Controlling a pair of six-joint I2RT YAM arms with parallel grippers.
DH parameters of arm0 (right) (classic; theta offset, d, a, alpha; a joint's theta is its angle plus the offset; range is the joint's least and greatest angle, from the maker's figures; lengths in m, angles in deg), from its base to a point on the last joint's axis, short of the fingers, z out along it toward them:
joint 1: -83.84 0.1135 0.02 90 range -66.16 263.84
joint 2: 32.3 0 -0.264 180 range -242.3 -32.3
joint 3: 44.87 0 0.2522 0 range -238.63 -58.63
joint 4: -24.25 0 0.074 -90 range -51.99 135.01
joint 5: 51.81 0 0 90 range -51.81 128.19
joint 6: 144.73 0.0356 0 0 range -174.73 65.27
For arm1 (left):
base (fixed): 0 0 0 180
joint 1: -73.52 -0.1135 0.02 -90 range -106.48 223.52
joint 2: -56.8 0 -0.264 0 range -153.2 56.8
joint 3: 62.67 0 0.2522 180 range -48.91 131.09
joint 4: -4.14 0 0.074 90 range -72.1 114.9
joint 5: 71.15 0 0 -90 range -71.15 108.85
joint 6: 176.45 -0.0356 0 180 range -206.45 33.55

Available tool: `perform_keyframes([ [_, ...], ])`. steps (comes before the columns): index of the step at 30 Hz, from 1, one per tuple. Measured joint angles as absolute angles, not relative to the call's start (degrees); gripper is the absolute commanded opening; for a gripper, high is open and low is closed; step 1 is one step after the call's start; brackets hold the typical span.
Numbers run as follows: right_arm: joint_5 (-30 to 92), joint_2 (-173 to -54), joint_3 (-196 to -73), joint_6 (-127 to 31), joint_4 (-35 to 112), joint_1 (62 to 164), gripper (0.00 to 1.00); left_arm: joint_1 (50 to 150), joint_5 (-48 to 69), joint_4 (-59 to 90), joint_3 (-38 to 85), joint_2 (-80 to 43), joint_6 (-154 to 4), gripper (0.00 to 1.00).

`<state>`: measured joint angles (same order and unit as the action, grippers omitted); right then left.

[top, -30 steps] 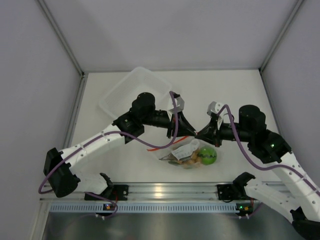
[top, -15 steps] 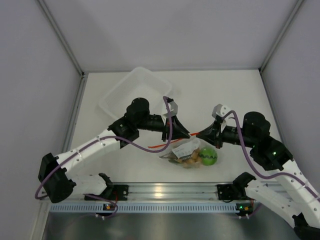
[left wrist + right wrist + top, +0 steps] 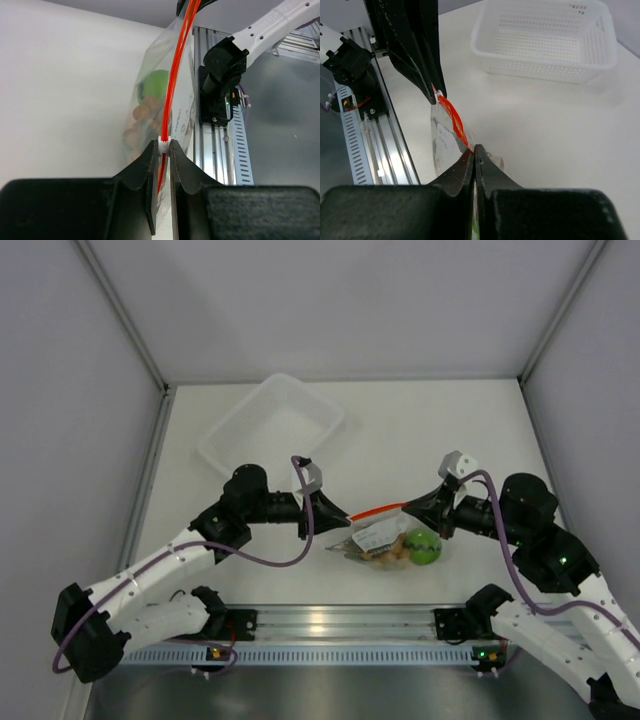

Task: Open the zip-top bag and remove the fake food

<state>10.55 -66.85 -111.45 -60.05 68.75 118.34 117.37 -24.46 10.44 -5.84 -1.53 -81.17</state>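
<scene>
The clear zip-top bag (image 3: pixel 378 536) hangs between my two grippers, and its red-orange zip strip (image 3: pixel 378 510) is stretched straight between them. My left gripper (image 3: pixel 335 517) is shut on the small white slider (image 3: pixel 164 145) at the left end of the strip (image 3: pixel 180 65). My right gripper (image 3: pixel 415 508) is shut on the bag's edge (image 3: pixel 451 135) at the strip's other end (image 3: pixel 454 120). Fake food lies inside the bag: a green ball (image 3: pixel 422 546) and a cluster of tan-brown balls (image 3: pixel 386 555). In the left wrist view the green ball (image 3: pixel 152 85) and the tan balls (image 3: pixel 144 114) show through the plastic.
A clear rectangular plastic tray (image 3: pixel 238 420) stands at the back left, also seen as a perforated tray (image 3: pixel 545 65) in the right wrist view. The metal rail (image 3: pixel 320 620) with the arm bases runs along the near edge just below the bag.
My left arm has drawn back to the left and toward the near edge. The right gripper has shifted right. The red strip now runs taut between the two grippers.
</scene>
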Motion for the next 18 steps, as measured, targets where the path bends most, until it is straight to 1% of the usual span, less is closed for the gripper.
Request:
perform_keyframes([
  [12,13.3,-61.3,-113.0,-60.2,73.7,118.3,0.0,111.4,-22.4,10.7,-14.7,7.2,-81.9,0.0],
  [18,15.5,-59.2,-115.3,-60.7,76.3,118.3,0.0,110.0,-22.4,10.6,-15.5,7.5,-81.9,0.0],
])
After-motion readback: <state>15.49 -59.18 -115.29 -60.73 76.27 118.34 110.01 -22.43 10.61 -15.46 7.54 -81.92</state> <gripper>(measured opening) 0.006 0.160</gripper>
